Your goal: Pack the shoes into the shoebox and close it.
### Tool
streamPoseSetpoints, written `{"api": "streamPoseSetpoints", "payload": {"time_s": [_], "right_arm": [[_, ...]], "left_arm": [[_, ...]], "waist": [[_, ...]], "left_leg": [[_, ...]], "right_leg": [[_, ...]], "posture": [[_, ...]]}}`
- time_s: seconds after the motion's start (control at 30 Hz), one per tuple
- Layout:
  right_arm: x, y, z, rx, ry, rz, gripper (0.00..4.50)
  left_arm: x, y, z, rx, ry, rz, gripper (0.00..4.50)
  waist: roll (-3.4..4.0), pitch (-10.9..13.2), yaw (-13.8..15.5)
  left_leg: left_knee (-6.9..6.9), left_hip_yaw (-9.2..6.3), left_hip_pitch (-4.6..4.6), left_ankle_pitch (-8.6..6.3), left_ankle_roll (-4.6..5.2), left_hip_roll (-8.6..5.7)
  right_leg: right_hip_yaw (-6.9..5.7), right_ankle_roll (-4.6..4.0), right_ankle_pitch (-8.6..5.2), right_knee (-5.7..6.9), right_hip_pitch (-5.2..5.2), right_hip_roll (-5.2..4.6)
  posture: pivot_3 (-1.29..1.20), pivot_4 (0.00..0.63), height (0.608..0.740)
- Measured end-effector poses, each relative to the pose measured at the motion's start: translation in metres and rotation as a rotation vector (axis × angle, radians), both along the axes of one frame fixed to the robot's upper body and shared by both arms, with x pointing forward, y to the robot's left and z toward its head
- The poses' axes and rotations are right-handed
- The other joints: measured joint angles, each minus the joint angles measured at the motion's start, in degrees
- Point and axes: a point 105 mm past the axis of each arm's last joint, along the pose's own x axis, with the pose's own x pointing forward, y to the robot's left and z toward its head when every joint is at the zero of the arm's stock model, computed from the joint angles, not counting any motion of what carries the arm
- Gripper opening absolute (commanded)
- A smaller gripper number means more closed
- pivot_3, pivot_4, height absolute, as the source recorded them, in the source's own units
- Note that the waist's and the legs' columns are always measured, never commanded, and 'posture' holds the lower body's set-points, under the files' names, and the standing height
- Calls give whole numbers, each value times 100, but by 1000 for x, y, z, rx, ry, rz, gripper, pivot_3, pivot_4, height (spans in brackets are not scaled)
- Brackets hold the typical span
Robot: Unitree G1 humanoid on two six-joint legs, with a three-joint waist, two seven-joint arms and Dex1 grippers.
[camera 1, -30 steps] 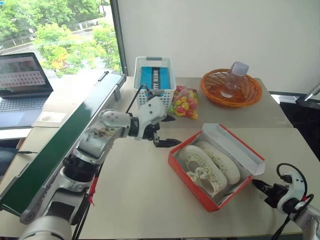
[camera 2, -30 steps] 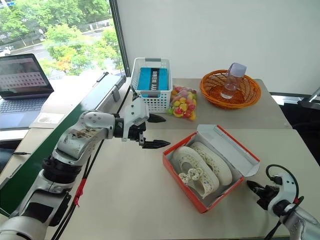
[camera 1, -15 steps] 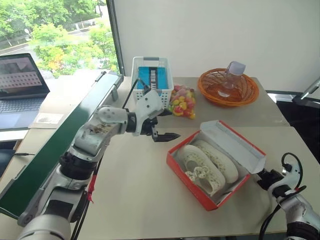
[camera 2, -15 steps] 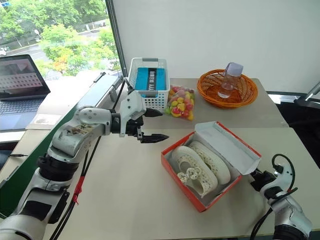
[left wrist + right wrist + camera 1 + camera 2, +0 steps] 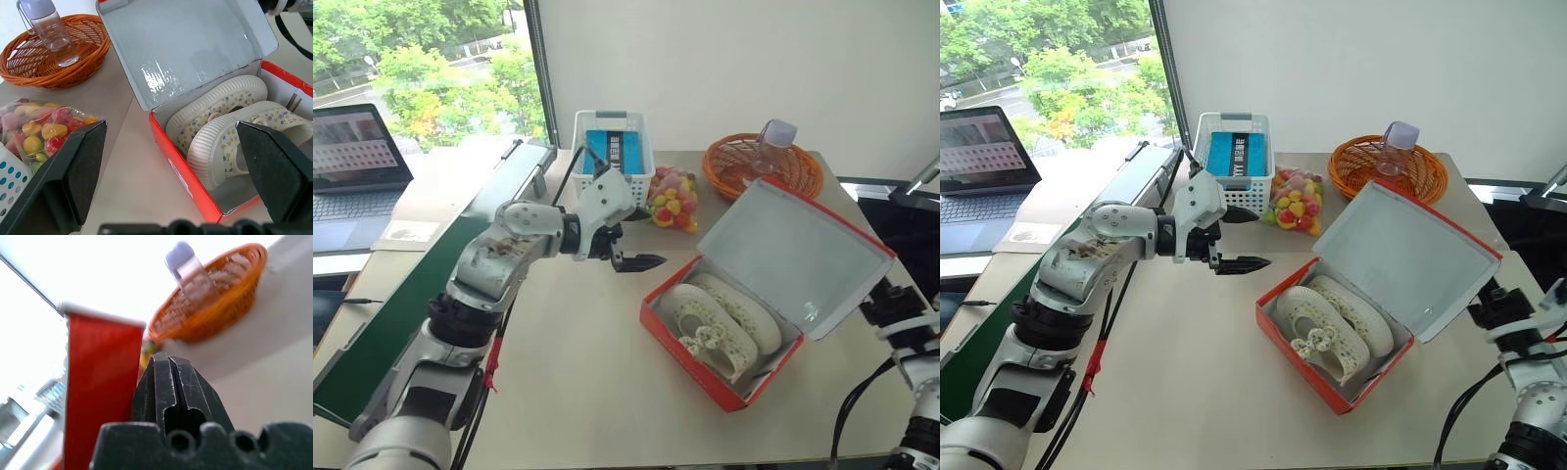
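shoebox lid now half-raised

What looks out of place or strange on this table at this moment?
Nothing is spilled or damaged. Both shoes lie side by side inside the shoebox. Its lid stands half raised, which fits closing. A bottle lies tilted in the orange basket, slightly unusual.

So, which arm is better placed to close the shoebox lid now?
The right. Its shut pincer is behind the raised lid, on the red outer face, ready to push it over the shoes. The left pincer hovers open beside the shoebox.
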Motion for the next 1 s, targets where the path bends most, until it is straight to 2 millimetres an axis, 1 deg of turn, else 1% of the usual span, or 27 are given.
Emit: {"api": "streamPoseSetpoints", "payload": {"time_s": [0.07, 0.13, 0.17, 0.27, 0.3, 0.4, 0.47, 0.5, 0.6, 0.73, 0.8, 0.93, 1.0], "right_arm": [[-4, 10, 15, 14, -38, 64, 42], [-13, 30, 30, 23, -55, 192, 42], [-16, 38, 34, 25, -55, 244, 42], [-34, 75, 36, -46, 8, 449, 42], [-38, 86, 40, -58, 13, 516, 42], [-45, 97, 54, -113, 8, 596, 42], [-47, 102, 58, -143, 13, 632, 42], [-47, 107, 57, -158, 26, 656, 42], [-45, 122, 49, -193, 76, 721, 42], [-39, 146, 27, -288, 180, 801, 42], [-36, 154, 13, -341, 244, 827, 42], [-34, 169, -22, -518, 390, 880, 42], [-36, 176, -38, -588, 443, 913, 42]], "left_arm": [[0, 0, 0, 0, 0, 1, 4500], [1, 0, 0, 0, -3, 2, 4500], [1, 0, 0, 0, -4, 3, 4500], [1, 1, 1, -4, -6, 8, 4500], [1, 1, 1, -5, -7, 9, 4500], [1, 0, 1, -8, -6, 7, 4500], [1, 0, 1, -8, -4, 10, 4500], [2, 0, 1, -9, -4, 13, 4500], [2, 1, 1, -10, -5, 21, 4500], [1, 0, 2, -15, -12, 22, 4500], [0, 0, 3, -15, -16, 22, 4500], [1, 2, 2, -15, -16, 31, 4500], [1, 4, 0, -11, -11, 35, 4500]], "waist": [[0, 0, -3], [0, 0, 6], [0, 0, 6], [0, 0, 12], [0, 0, 3], [-1, 1, 8], [-1, 1, 18], [-1, 1, 20], [-1, 1, 19], [-1, 1, 18], [-1, 1, 27], [-2, 1, 46], [-2, 1, 60]], "left_leg": [[-1, -1, 0, 0, 0, 0], [-1, -3, 0, 0, 0, 1], [-1, -3, 0, 0, 0, 1], [0, -4, -2, 0, 0, 2], [0, -4, -1, 0, 0, 1], [2, -4, 0, 0, 1, 1], [1, -5, -1, 0, 0, 1], [1, -4, -1, 0, 0, 1], [0, -4, -5, 0, 1, 1], [1, -5, -5, 0, 1, 1], [1, -4, -5, 0, 1, 0], [2, -4, -11, 0, 1, -1], [2, -4, -11, 0, 1, -1]], "right_leg": [[1, 0, 0, 0, 0, 1], [-1, -1, 0, 0, 1, 0], [-1, -1, 0, 0, 2, 0], [-2, -1, 0, -1, 2, -1], [1, -1, 0, -1, 2, -2], [0, -6, -5, -3, 3, -1], [-2, -6, -5, -4, 3, 0], [-1, -4, -4, -4, 2, 0], [-1, -3, -3, -4, -2, 0], [-1, -2, -3, -3, -2, 0], [-1, -3, -3, -4, -3, -1], [-3, -3, -3, -4, -8, -1], [-4, -3, -3, -4, -9, 0]], "posture": [[0, 150, 740], [0, 150, 740], [0, 150, 740], [0, 150, 740], [0, 150, 740], [0, 150, 740], [0, 150, 740], [0, 150, 740], [0, 150, 740], [0, 150, 740], [0, 150, 740], [0, 150, 740], [0, 150, 740]]}}
